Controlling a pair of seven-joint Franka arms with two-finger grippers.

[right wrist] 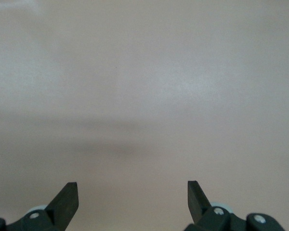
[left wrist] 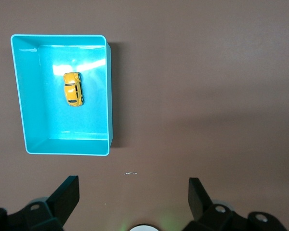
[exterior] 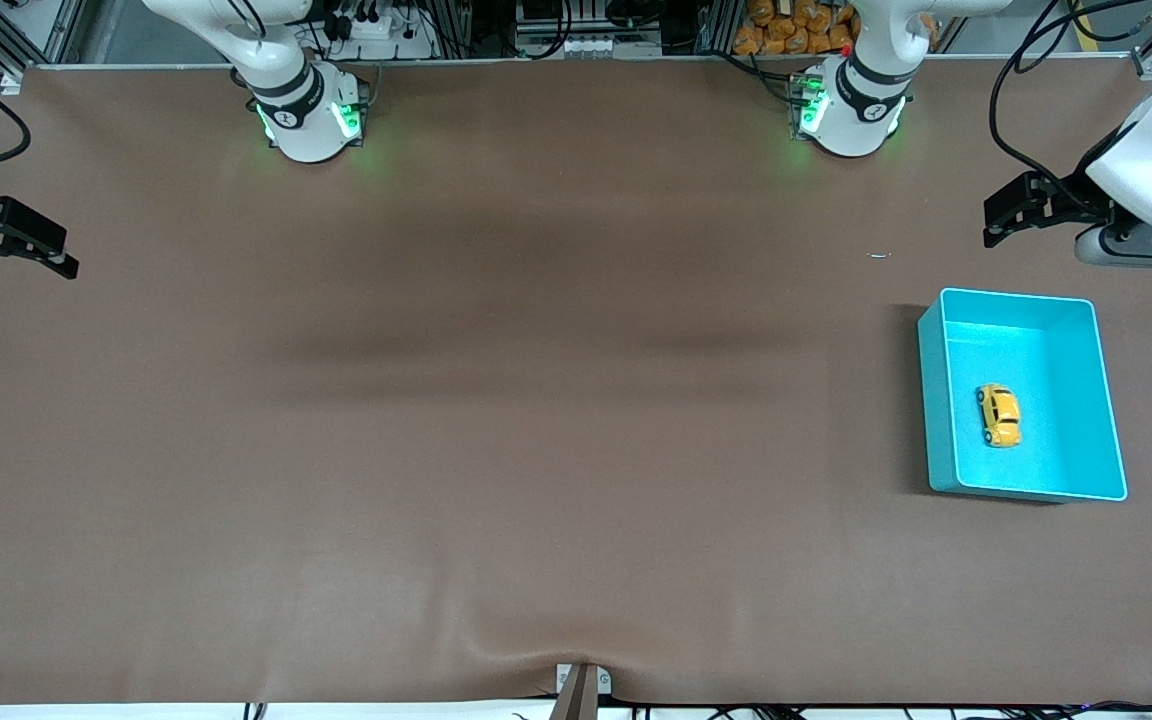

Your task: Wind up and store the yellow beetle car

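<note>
The right gripper [exterior: 21, 250] hangs over the bare brown table [exterior: 496, 420] at the right arm's end, its two black fingers spread wide apart with nothing between them; its own wrist view shows only the brown surface past the fingertips [right wrist: 67, 197]. Toward the left arm's end stands the turquoise bin [exterior: 938, 400], an open rectangular box, and the yellow beetle car [exterior: 999, 414] rests on its wheels on the bin's floor, clear of all four walls. The left gripper [exterior: 1011, 215] hovers over the table just beside the bin's rim, on the side toward the robot bases, its jaws likewise spread wide and holding nothing.
</note>
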